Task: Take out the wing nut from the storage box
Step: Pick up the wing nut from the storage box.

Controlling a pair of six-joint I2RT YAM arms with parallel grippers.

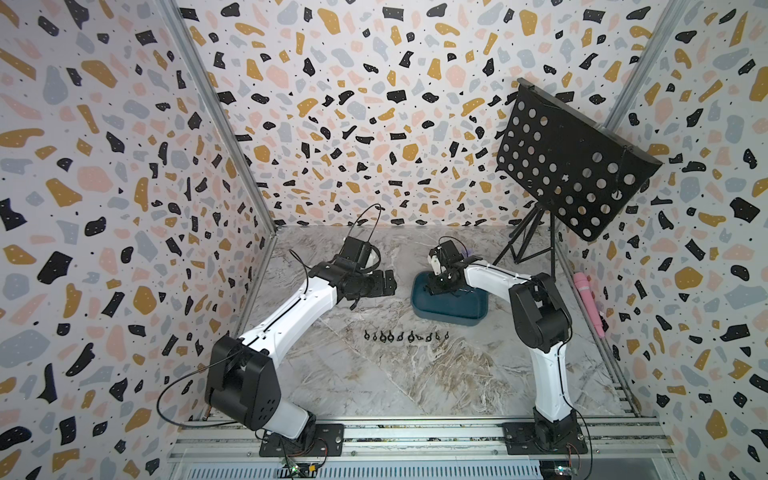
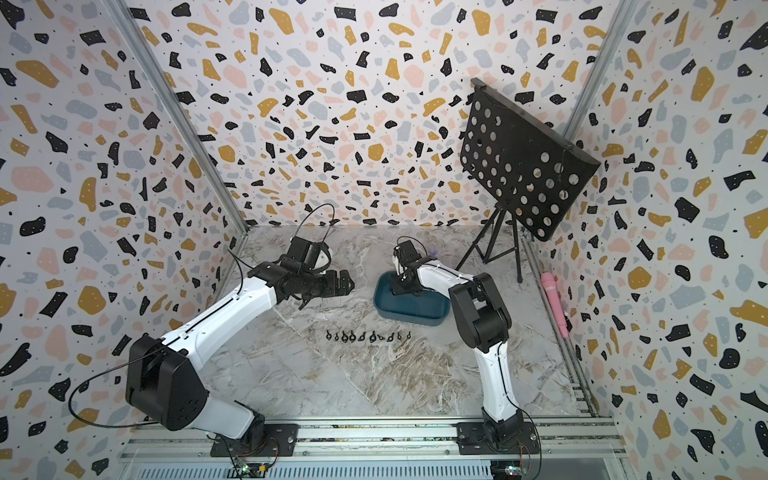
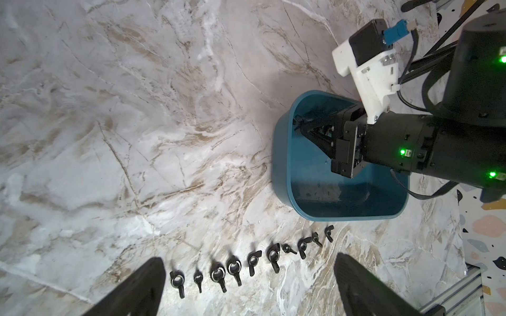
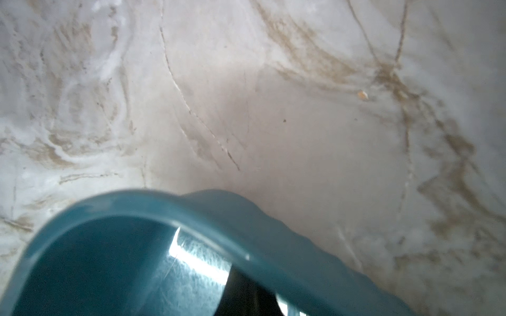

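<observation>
While the left gripper [image 1: 386, 282] [image 2: 345, 284] hangs over the table [image 1: 374, 374] with its jaws wide apart and nothing between them, the right gripper [image 1: 437, 286] [image 2: 401, 286] reaches down into the box [image 1: 432, 314] [image 2: 399, 312]. In both top views the box sits on the marble just past the table's middle, toward 1 o'clock. The left gripper is at its 9 o'clock, clear of the rim and pointing at it. The right gripper comes in from the 3 o'clock side, and its tips are low inside the box's 10 o'clock corner.

Seen from the left wrist, the right gripper [image 3: 301, 126] has its jaws drawn together to a point. A small dark piece sticks out at the tips: the wing nut [image 3: 297, 120], pinched there, near the box [image 3: 279, 169] wall and inside the rim. Whether it touches the box floor I cannot tell.

A row of nuts [image 1: 405, 336] [image 2: 368, 336] [image 3: 253, 260], ten by count in the left wrist view, lies on the table at the box's 7 o'clock. It is apart from the box, each nut close to the next. The left gripper's fingers [image 3: 142, 287] frame that row from above.

The right wrist view shows the box rim [image 4: 164, 202], blurred, with marble beyond, and part of the box's inside with the dark gripper fingers at the bottom edge. A music stand [image 1: 573, 166] stands in the 1 o'clock corner, and a pink rod [image 1: 586, 299] lies along the wall at 3 o'clock.
</observation>
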